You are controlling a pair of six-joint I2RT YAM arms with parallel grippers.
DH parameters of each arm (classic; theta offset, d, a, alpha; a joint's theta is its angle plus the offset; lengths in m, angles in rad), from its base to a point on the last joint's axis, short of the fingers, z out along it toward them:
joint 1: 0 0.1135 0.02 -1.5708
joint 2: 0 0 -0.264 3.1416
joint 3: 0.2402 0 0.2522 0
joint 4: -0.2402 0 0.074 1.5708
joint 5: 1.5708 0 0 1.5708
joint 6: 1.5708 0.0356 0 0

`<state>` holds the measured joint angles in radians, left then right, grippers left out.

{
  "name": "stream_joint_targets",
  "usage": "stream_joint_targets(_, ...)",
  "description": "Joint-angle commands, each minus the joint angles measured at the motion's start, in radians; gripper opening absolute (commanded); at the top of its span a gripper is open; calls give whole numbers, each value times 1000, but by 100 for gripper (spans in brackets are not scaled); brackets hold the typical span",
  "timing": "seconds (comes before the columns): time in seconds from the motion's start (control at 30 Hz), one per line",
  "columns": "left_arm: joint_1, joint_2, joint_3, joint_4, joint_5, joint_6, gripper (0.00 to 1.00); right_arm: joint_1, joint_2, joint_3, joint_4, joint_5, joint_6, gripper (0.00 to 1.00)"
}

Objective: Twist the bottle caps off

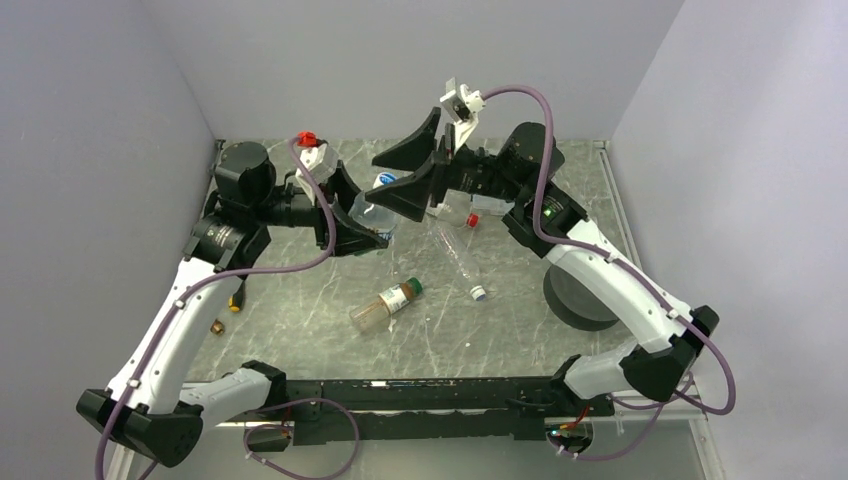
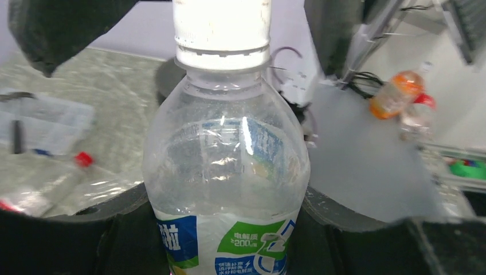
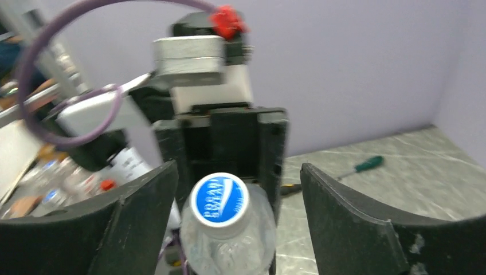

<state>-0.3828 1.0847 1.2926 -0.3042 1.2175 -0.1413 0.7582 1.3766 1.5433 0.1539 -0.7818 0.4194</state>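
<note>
My left gripper (image 1: 355,225) is shut on the body of a clear bottle (image 2: 226,166) with a blue-white label and holds it upright above the table. The bottle's white-and-blue cap (image 3: 219,199) sits on the neck. My right gripper (image 3: 238,172) is open around that cap, with a gap on each side between the cap and the dark fingers (image 3: 349,223). An amber bottle (image 1: 385,305) with a dark green cap (image 1: 413,287) lies mid-table. A slim clear bottle (image 1: 458,255) lies beside it, its white cap (image 1: 479,293) toward me. A red-capped bottle (image 1: 470,215) lies under the right arm.
A grey round disc (image 1: 580,295) lies on the marble table to the right. A green-handled screwdriver (image 3: 367,165) rests by the far wall. A small yellow-handled tool (image 1: 235,303) lies near the left arm. Walls close in the table on three sides.
</note>
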Motion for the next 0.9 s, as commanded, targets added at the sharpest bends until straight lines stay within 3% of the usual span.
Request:
stream_joint_targets(0.0,2,-37,49,-91,-205,258,12,56,-61,38,-183,478,-93,86)
stream_joint_targets(0.1,2,-58,21,-96,-340,346,12,121,-51,90,-276,706,-104,88)
stream_joint_targets(0.23,2,-78,-17,-73,-468,411,11,162,-9,158,-369,867,-48,83)
stream_joint_targets(0.7,2,-73,-30,-62,-546,399,11,234,92,226,-338,979,-9,58)
stream_joint_targets(0.87,2,-67,-26,-60,-546,386,10,238,98,210,-294,995,1,41)
